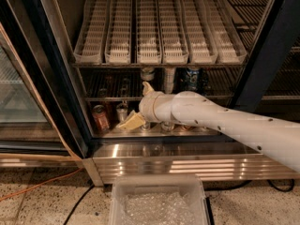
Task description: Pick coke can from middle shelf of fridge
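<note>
Pick not yet made. The gripper (139, 106) is inside the fridge (187, 159), at the front edge of the floor below the middle shelf (99, 98), its fingers spread and empty. The coke can (108, 83), apparently the dim red one at front left, stands on that floor; closing in, grasping and withdrawal remain.

The fridge (262, 55) is dim inside, darkest at the back of the middle shelf (110, 99). Bright glare stripes lie on the steel base panel (187, 162). The tool (138, 108), by the fridge floor's front edge, looks pale and well lit
</note>
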Available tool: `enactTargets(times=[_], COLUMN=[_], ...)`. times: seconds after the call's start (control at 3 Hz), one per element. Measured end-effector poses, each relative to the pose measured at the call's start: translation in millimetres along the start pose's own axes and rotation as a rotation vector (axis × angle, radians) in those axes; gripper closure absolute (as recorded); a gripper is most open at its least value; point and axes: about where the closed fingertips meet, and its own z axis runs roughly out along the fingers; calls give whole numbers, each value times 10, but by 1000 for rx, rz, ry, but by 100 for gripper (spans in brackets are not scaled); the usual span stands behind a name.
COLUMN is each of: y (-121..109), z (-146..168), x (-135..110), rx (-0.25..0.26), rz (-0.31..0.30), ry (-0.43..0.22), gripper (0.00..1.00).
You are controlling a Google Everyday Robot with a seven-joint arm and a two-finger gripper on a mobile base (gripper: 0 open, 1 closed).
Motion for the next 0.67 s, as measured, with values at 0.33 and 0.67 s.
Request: enactTargets(times=[0.33,0.67], y=[0,-43], z=[0,131], x=[0,-54], rx=[0,46], rz=[0,59], ry=[0,-41], gripper=[0,0])
